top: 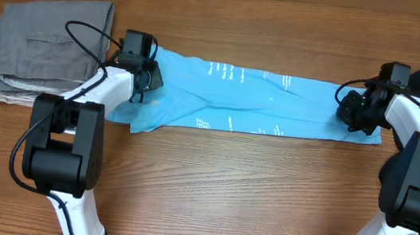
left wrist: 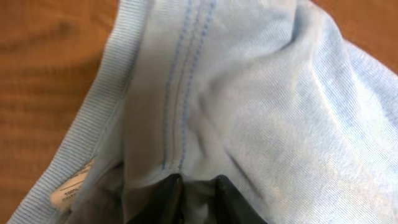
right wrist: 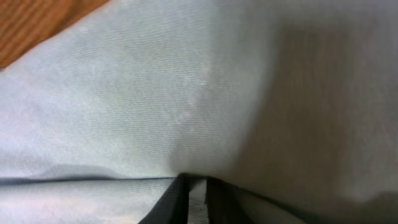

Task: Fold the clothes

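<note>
While the T-shirt [top: 252, 99], seen from overhead, lies as a long strip on the tabletop [top: 225, 192], keep both ends level & taut before folding. The left gripper [top: 144, 77] & right gripper [top: 355, 111] reach low at opposite ends.

Left wrist: gripper part open at cloth by the collar.

Right wrist: jaws nearly together w/ cloth between; can't tell if it's gripped.

arms [top: 62, 147]: white links, black joint blocks | cables [top: 92, 35]: black, looped | fingers [left wrist: 166, 200]: dark grey

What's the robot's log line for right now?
T-shirt: folded into long strip | left fingers: part open at collar end | right fingers: at other end, grip unclear
</note>
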Controlling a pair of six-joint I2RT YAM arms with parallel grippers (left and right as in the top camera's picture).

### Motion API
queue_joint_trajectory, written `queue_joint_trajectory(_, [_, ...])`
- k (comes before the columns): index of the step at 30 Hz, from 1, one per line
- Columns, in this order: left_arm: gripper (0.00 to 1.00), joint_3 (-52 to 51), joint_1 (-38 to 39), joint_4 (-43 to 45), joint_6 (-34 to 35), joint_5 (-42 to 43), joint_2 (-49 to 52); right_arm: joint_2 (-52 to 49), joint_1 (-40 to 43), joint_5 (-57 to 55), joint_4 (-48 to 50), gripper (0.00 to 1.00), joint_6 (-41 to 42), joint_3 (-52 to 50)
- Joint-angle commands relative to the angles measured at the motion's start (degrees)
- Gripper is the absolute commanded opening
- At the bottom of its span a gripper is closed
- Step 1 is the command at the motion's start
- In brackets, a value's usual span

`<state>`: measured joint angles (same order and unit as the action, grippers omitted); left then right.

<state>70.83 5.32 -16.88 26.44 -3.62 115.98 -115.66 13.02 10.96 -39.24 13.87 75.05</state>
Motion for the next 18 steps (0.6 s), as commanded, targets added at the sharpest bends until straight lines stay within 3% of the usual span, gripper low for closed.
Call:
queue_joint_trajectory(1, [0.20, -0.04, -2.75, -1.75, -2.23, -0.81, 5.95, -4.57, -0.26, -1.97, 0.70, 0.20, -0.35, -1.66])
queue_joint_trajectory(7, [0.26, 13.18, -2.84, -13.92, -7.17, -1.05, 2.95, -3.02, -0.26, -1.44, -6.38, 0.45, -2.14, 6.75])
queue_joint_trajectory(11, [0.27, 21.84, -2.71, -23.85, -6.67, 0.20, -1.09, -1.33, 0.07, -2.38, -13.53, 0.49, -2.19, 13.49])
queue_joint_trajectory(13, [0.28, 24.52, -2.64, -28.28, -6.67, 1.86, -3.21, -1.33, 0.87, -3.89, -15.65, 0.46, -2.08, 15.32])
queue_joint_trajectory(18, [0.31, 25.66, -2.67, -35.95, -6.05, 3.26, -6.84, -1.75, 3.54, -6.19, -15.80, 0.17, -2.05, 14.51])
